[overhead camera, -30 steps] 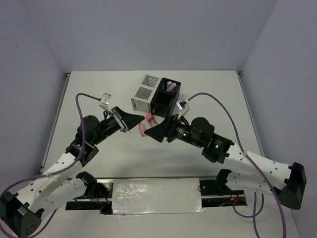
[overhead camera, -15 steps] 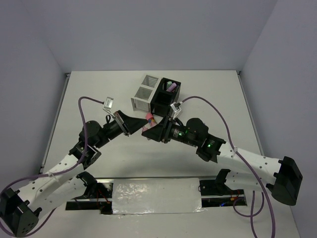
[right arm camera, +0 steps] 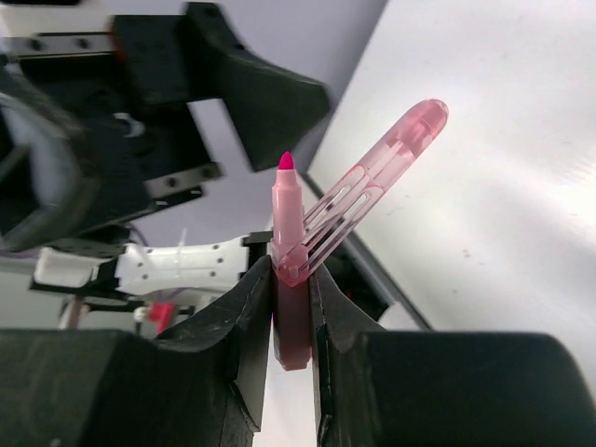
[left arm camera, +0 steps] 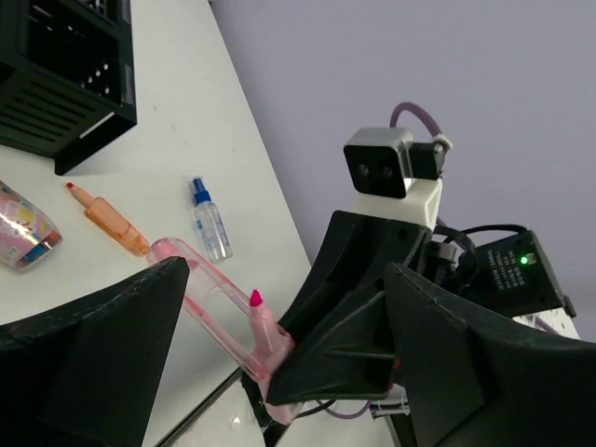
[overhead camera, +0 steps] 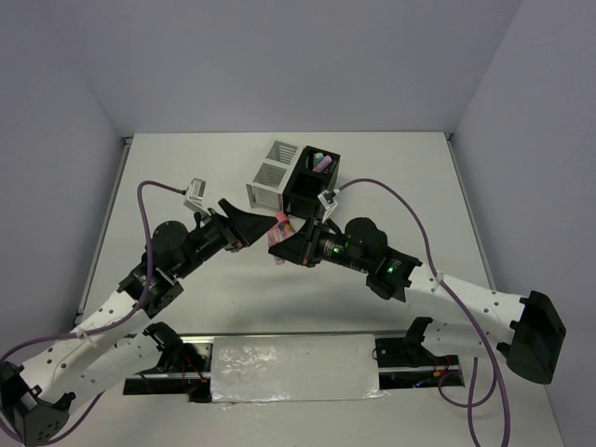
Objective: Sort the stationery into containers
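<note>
– Stationery near the boxes: what lies around it, and what crowds it?

– Toward the far edge of the tabletop (overhead camera: 186, 168), about midway between its left and right edges, a white box (overhead camera: 272, 175) and a black box (overhead camera: 310, 182) stand side by side, the black one to the right. A pinkish pen and a green one (overhead camera: 320, 160) stick up from a far compartment of the black box. Beside that box an orange highlighter (left arm camera: 107, 216), a clear bottle (left arm camera: 209, 223) with a blue cap and a stubby patterned pink tube (left arm camera: 23, 233) lie flat on the tabletop. Both arms meet over that spot, so from above these three are mostly hidden.

– And the claws?

– The right claw (right arm camera: 293, 279) is clamped on the barrel of a pink highlighter (right arm camera: 287, 223), held off the tabletop just on the near side of the boxes. The left claw (left arm camera: 284, 267) faces it with its fingers (left arm camera: 93, 345) spread wide, gripping nothing.

– How does the highlighter look?

– It is uncapped, with a bright magenta tip pointing away from the right claw. A clear pink slotted piece (right arm camera: 372, 177) branches off the barrel at an angle. Its rounded end reaches close to one finger of the left claw, but whether they touch cannot be told.
</note>
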`<state>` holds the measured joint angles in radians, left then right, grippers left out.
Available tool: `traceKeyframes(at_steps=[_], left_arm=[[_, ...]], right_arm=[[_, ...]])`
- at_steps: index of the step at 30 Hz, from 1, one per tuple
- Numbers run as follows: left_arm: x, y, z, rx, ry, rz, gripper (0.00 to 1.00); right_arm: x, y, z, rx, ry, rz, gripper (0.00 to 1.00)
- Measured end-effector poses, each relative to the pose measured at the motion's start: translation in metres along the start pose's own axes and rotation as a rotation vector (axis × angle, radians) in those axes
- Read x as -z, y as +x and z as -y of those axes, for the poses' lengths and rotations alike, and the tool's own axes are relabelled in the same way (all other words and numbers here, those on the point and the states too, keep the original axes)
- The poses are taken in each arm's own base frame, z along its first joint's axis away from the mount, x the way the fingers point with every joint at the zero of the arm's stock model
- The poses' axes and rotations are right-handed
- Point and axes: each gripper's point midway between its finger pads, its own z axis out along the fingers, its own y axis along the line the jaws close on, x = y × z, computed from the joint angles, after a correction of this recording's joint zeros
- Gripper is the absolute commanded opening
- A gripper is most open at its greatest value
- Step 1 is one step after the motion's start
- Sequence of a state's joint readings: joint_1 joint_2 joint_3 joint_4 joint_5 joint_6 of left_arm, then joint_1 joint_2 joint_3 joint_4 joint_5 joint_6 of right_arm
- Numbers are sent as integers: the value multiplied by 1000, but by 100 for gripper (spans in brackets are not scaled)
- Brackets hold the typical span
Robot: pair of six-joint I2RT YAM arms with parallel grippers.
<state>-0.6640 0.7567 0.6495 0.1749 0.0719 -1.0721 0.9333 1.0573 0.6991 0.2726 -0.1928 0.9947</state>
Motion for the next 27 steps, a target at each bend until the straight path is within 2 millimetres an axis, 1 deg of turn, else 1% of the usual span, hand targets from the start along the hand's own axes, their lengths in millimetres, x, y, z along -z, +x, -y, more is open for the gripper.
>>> traceKeyframes(at_steps=[3, 7, 9, 11, 14, 17, 19, 23, 24, 25, 27], left_arm=[[7, -8, 4, 7, -16, 23, 99], [15, -8, 2, 43, -37, 32, 99], [16, -3, -3, 71, -41, 29, 99], [15, 6, -12, 102, -53, 12, 99], [11, 20, -22, 129, -69, -21, 99], [6, 26, -25, 145, -65, -33, 99], [4, 26, -23, 145, -52, -30, 99], [3, 17, -12, 134, -4, 5, 96], [3, 14, -10, 130, 6, 15, 89], [4, 13, -8, 123, 15, 21, 86], [5, 9, -5, 100, 25, 40, 81]], right_arm=[[0, -2, 8, 39, 47, -1, 0], [0, -5, 8, 77, 54, 4, 0], [0, -4, 8, 90, 51, 0, 0], [0, -4, 5, 97, 43, -5, 0], [-2, -5, -4, 103, 14, -12, 0], [-4, -5, -13, 109, -29, -24, 0], [-5, -2, -18, 113, -49, -39, 0], [-6, 3, -27, 130, -76, -67, 0], [-6, 5, -29, 132, -83, -76, 0], [-5, 8, -30, 133, -88, -85, 0], [-5, 11, -31, 133, -97, -99, 0]])
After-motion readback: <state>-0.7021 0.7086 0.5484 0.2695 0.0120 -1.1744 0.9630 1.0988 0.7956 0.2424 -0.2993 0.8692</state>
